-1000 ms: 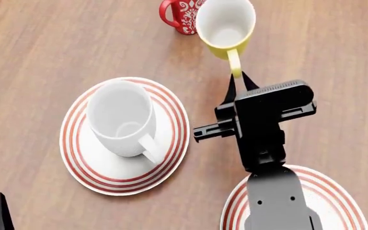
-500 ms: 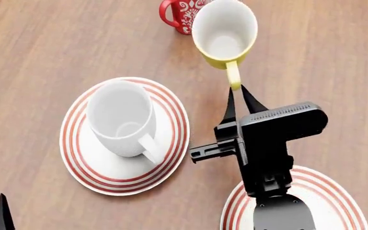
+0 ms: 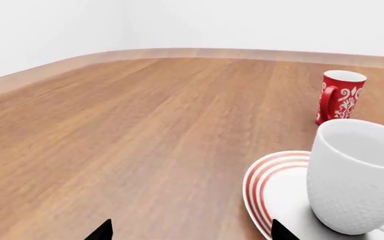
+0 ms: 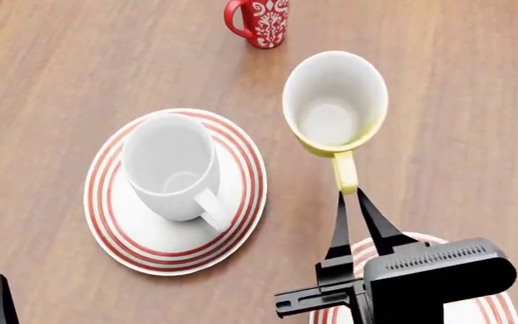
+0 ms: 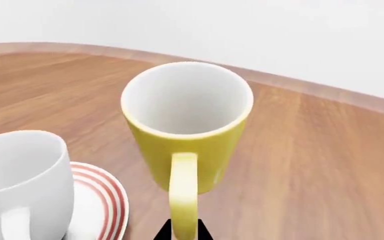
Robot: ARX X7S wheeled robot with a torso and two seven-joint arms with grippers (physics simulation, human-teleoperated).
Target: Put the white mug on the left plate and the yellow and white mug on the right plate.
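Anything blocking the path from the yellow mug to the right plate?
Nothing visible. The right claw grips the yellow and white mug by its handle; only bare table lies between it and the right plate. The white mug and red mug stand aside.

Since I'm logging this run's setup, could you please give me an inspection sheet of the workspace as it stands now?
Surface: wooden tabletop, bare apart from the crockery.
Job's things: white mug stands upright on the left plate. Yellow and white mug is held by its handle, short of the right plate, which is mostly hidden under the arm.
Clutter: red patterned mug upright at the far side.
Grippers: right gripper shut on the yellow and white mug's handle; left gripper open, holding nothing, beside the left plate.
Cables: nothing seen.
Surroundings: plain white wall beyond the table's edge.
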